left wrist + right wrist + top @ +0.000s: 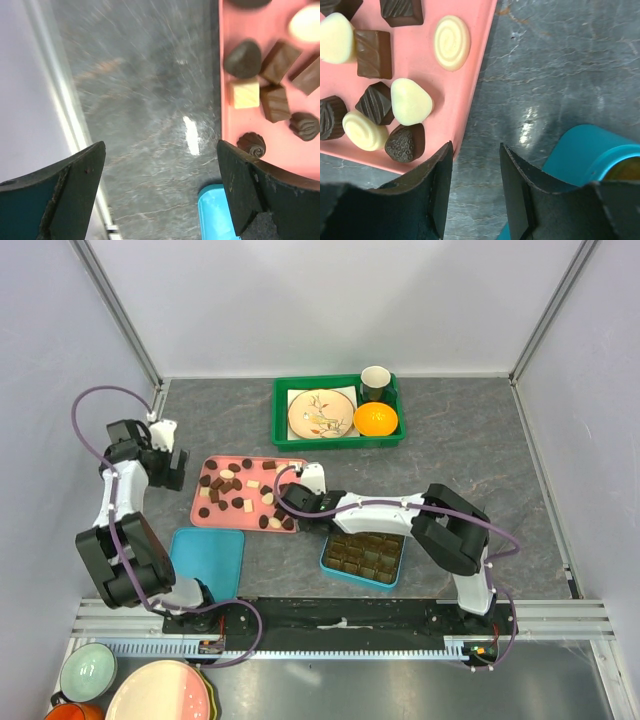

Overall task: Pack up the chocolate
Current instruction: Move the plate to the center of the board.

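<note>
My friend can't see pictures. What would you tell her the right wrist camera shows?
The right claw hangs open and empty over the grey table, just beside the edge of a pink tray. White and brown chocolates lie on the tray, and a corner of a teal box shows at the right.

Under me the tabletop (560,65) is grey, marbled, stone-look, with a soft sheen catching the light. The pink tray (470,70) looks like smooth matt plastic. The chocolate (410,100) runs from satin-smooth cream pieces to ribbed and stippled dark ones. My right fingers (415,210) are matt black, scuffed along the edges, and the teal box (585,150) is smooth plastic.
</note>
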You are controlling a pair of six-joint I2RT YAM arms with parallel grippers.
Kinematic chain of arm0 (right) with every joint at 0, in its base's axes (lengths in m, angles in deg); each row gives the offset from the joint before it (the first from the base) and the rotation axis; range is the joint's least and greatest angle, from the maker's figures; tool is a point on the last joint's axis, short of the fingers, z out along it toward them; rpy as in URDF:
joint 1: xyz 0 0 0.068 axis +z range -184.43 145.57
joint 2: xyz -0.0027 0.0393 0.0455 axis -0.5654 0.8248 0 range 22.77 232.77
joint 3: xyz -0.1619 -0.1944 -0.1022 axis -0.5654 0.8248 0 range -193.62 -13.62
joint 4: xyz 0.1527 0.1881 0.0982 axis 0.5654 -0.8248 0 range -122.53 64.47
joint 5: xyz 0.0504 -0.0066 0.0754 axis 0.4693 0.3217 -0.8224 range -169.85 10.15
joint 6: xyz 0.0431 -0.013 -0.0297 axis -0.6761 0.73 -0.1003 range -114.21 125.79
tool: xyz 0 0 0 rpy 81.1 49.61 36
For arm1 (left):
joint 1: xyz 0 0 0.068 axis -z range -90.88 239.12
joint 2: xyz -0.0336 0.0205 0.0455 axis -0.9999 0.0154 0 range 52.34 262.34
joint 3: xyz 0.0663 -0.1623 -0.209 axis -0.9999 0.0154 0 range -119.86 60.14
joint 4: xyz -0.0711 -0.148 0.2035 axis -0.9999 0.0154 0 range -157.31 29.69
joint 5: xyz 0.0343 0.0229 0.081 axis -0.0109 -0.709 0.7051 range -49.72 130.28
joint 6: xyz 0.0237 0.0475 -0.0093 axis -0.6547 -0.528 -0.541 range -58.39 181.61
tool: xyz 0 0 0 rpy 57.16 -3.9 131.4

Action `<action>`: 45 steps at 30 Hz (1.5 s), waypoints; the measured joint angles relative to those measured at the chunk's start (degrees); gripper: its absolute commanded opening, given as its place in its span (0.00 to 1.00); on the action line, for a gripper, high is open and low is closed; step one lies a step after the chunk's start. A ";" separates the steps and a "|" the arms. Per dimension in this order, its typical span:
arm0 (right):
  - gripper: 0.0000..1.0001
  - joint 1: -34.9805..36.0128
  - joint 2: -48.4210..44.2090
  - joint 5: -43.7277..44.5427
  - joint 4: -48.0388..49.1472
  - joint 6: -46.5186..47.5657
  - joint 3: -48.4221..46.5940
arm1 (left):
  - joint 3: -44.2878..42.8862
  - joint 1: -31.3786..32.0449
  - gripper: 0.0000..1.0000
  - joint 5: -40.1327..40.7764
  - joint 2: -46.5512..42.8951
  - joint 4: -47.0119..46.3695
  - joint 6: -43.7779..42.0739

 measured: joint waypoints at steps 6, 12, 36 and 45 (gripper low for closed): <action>0.53 -1.77 -0.20 0.68 -2.75 2.84 -2.08 | -4.83 -1.18 0.99 0.42 -1.66 -0.57 -0.48; 0.55 -5.20 -6.12 1.97 -5.05 5.79 -1.99 | -2.84 -1.44 0.98 4.15 6.21 -3.78 -1.38; 0.48 -7.21 -45.29 14.45 -34.47 -16.74 24.83 | 3.10 12.39 0.98 10.67 11.78 -12.92 -1.68; 0.47 -7.21 -46.05 11.43 -36.57 -20.94 29.88 | 3.13 18.43 0.98 10.97 11.80 -12.96 -0.50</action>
